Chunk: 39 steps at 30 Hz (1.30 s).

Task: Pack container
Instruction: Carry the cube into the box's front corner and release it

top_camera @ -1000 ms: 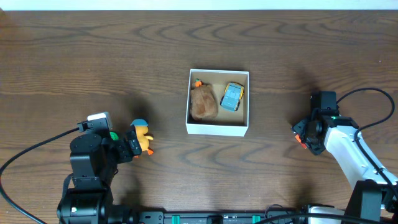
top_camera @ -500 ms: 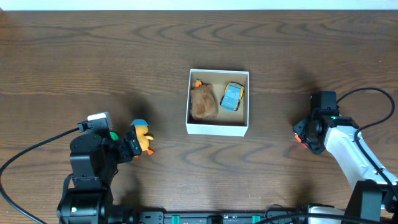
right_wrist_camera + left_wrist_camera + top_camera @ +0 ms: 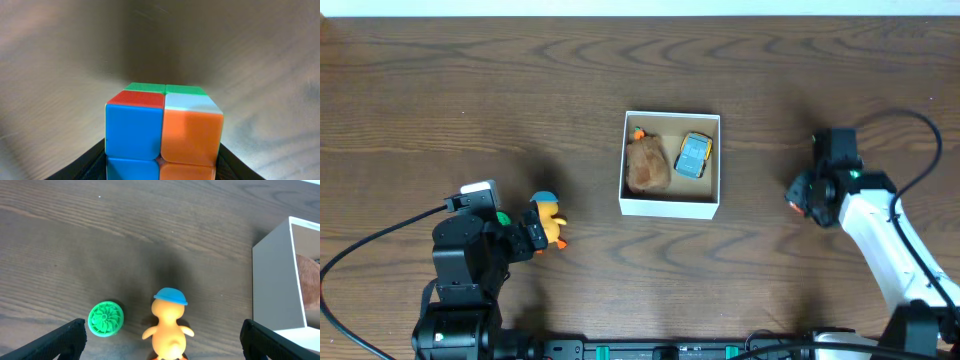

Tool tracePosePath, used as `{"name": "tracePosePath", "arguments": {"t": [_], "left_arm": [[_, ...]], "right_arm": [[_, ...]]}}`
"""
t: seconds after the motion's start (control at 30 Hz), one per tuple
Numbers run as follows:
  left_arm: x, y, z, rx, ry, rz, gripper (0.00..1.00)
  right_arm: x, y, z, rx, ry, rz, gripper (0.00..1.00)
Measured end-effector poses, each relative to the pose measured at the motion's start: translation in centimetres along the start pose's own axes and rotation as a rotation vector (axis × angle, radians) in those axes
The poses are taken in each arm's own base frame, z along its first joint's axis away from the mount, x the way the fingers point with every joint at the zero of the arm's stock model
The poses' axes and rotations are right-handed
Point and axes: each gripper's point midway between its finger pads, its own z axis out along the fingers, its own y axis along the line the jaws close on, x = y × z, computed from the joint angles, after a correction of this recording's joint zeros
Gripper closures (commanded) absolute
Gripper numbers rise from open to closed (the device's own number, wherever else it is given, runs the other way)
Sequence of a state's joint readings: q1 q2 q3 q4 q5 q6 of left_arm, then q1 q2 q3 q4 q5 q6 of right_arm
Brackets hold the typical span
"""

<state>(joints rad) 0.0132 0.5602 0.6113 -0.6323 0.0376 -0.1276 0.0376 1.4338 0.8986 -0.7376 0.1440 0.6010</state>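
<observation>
Jaws spread wide, the left gripper (image 3: 533, 238) sits at the near left of the dark wood-grain worktop (image 3: 620, 60), a yellow toy duck (image 3: 169, 325) in a blue cap lying flat between its two black fingers (image 3: 67, 339). Neither finger is seen touching the duck in the left wrist view. A green ridged disc (image 3: 105, 319) lies flat on the wood just beside the duck, also inside the open span.

Across the worktop, at the near right, the right gripper (image 3: 802, 200) has its jaws closed on a small colour cube (image 3: 164, 132). The right wrist view shows blue and orange faces toward the camera, red, white and green squares on top, and black fingers pressed against both lower sides. The wood behind the cube is blurred, so whether the cube rests on the surface cannot be told.

Farther out, at the centre of the worktop and well apart from both arms, sits the container (image 3: 670, 205), a low-walled white square box standing open. Inside it, a brown plush toy (image 3: 646, 165) fills the left half, with a small blue toy car (image 3: 693, 155) beside it on the right.
</observation>
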Motion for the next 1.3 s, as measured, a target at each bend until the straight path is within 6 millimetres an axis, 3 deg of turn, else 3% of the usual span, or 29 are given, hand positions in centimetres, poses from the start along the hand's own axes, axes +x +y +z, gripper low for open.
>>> {"name": "tracePosePath", "arguments": {"t": [0.2, 0.33, 0.43, 0.6, 0.77, 0.9, 1.17, 1.23, 1.3], "left_arm": [[0.0, 0.0, 0.0, 0.000, -0.001, 0.000, 0.02], [-0.1, 0.0, 0.0, 0.000, -0.001, 0.000, 0.02], [-0.1, 0.0, 0.0, 0.000, -0.001, -0.002, 0.02], [-0.1, 0.0, 0.0, 0.000, -0.001, -0.003, 0.02], [-0.1, 0.0, 0.0, 0.000, -0.001, -0.003, 0.02], [-0.1, 0.0, 0.0, 0.000, -0.001, -0.003, 0.02], [-0.1, 0.0, 0.0, 0.000, -0.002, -0.003, 0.02], [-0.1, 0.0, 0.0, 0.000, -0.001, -0.003, 0.02], [-0.1, 0.0, 0.0, 0.000, -0.001, -0.003, 0.02]], "right_arm": [[-2.5, 8.8, -9.2, -0.176, -0.145, -0.312, 0.99], [-0.7, 14.0, -14.0, -0.309, -0.215, -0.481, 0.99], [1.9, 16.7, -15.4, -0.380, -0.216, -0.565, 0.99], [4.6, 18.4, -13.6, -0.368, -0.143, -0.586, 0.99], [7.1, 18.7, -8.4, -0.257, 0.001, -0.581, 0.99], [8.8, 18.9, -5.7, -0.215, 0.084, -0.585, 0.99], [9.9, 18.8, -4.3, -0.184, 0.135, -0.585, 0.99], [10.0, 18.7, -4.3, -0.179, 0.139, -0.584, 0.92], [10.1, 18.4, -4.3, -0.170, 0.147, -0.586, 0.69]]}}
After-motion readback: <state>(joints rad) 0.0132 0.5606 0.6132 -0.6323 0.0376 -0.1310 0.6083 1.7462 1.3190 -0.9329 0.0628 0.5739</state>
